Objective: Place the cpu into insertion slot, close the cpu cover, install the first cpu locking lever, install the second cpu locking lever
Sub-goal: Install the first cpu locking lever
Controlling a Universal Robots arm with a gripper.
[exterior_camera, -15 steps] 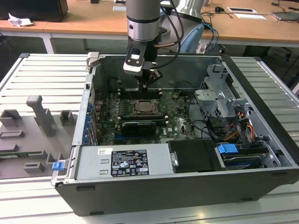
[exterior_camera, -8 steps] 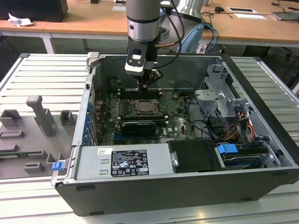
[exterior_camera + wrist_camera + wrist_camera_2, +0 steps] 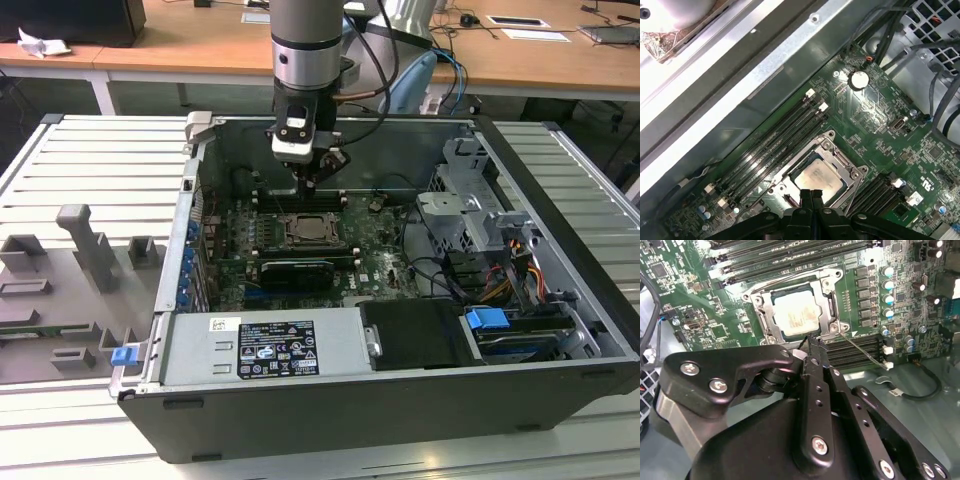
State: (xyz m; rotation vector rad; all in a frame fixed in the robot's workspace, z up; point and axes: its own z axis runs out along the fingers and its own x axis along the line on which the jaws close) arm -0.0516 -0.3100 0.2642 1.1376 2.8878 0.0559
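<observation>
Your gripper (image 3: pixel 812 346) is hanging with fingers pressed together, pinching nothing, just over the edge of the cpu cover (image 3: pixel 831 304). The cpu (image 3: pixel 797 314) is sitting in the insertion slot (image 3: pixel 756 301), toward the case's far side. The wire locking lever (image 3: pixel 862 350) is looking unlatched, so be pressing it squarely and slowly, staying clear of the memory slots (image 3: pixel 855 347).

Pale wooden tables (image 3: pixel 200 45) along the back, strewn with papers (image 3: pixel 537 35); ribbed grey metal desk (image 3: pixel 90 160) in front, evenly lit.
</observation>
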